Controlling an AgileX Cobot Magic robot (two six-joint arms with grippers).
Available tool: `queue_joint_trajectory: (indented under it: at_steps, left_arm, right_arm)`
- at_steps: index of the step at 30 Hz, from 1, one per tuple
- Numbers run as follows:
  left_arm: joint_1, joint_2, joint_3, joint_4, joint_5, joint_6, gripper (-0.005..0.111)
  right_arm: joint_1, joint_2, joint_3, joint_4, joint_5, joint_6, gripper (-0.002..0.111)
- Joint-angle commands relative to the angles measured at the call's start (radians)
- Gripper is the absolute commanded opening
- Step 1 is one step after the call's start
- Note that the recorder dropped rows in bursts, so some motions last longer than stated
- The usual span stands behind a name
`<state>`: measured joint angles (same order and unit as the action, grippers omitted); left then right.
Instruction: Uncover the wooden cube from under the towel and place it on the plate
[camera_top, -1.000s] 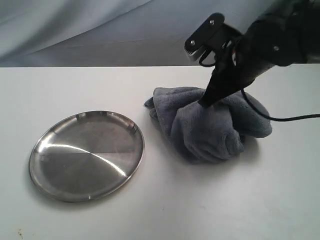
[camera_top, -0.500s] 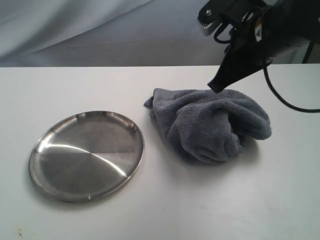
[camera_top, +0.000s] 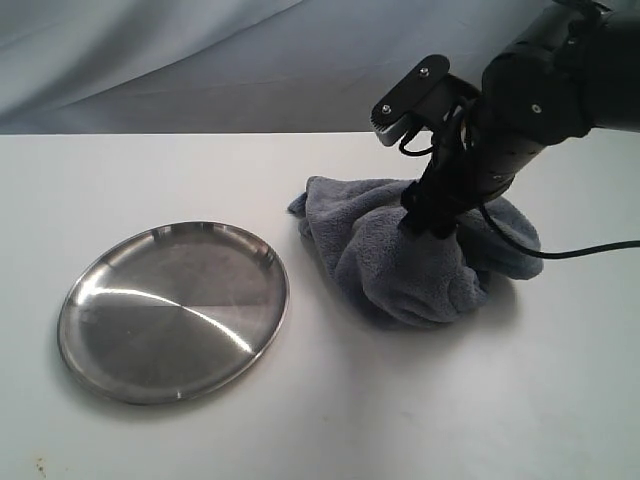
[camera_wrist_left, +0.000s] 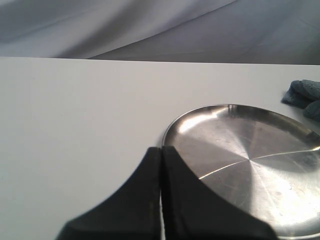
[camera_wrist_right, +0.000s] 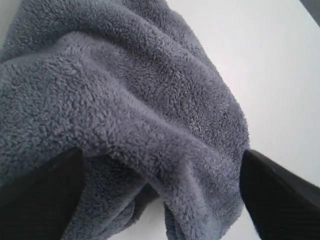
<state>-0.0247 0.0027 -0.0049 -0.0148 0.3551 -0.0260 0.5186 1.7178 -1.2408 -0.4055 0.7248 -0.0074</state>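
Right gripper (camera_top: 430, 223), jaws spread wide and empty, straddles a fold atop the towel (camera_top: 420, 270) heaped on the table (camera_top: 450, 400) near the plate (camera_top: 175, 310); pinching deep into that fold, then lifting away, should bare the unseen wooden cube.

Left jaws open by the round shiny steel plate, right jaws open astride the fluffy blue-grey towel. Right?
No. The left wrist view shows the left gripper shut, by the round shiny steel plate. The right gripper is open astride the fluffy blue-grey towel.
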Motion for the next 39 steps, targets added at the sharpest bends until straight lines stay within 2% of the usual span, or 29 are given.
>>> queue_joint_trajectory:
  at_steps: [1, 7, 13, 17, 23, 33, 36, 38, 39]
  left_arm:
    - [0.001, -0.003, 0.005, 0.000, -0.010, 0.001, 0.000]
    - [0.001, -0.003, 0.005, 0.000, -0.010, 0.001, 0.000]
    - [0.001, -0.003, 0.005, 0.000, -0.010, 0.001, 0.000]
    - [0.001, -0.003, 0.005, 0.000, -0.010, 0.001, 0.000]
    - [0.001, -0.003, 0.005, 0.000, -0.010, 0.001, 0.000]
    - [0.001, -0.003, 0.005, 0.000, -0.010, 0.001, 0.000]
    - [0.001, -0.003, 0.005, 0.000, -0.010, 0.001, 0.000]
    - [0.001, -0.003, 0.005, 0.000, -0.010, 0.001, 0.000]
    - [0.001, -0.003, 0.005, 0.000, -0.010, 0.001, 0.000]
  right_arm:
    - [-0.009, 0.000, -0.001, 0.093, 0.016, -0.092, 0.083]
    - [-0.009, 0.000, -0.001, 0.179, -0.005, -0.174, 0.075]
    - [-0.009, 0.000, -0.001, 0.131, -0.003, -0.174, 0.056]
    - [-0.009, 0.000, -0.001, 0.131, -0.001, -0.174, 0.057]
    - [-0.009, 0.000, -0.001, 0.131, -0.001, -0.172, 0.068]
    - [-0.009, 0.100, -0.001, 0.050, 0.000, -0.171, 0.070]
    - [-0.009, 0.102, -0.001, 0.052, 0.002, -0.165, 0.061]
    - [-0.009, 0.102, -0.001, 0.052, 0.006, -0.165, 0.047]
    - [-0.009, 0.102, -0.001, 0.052, 0.011, -0.165, 0.036]
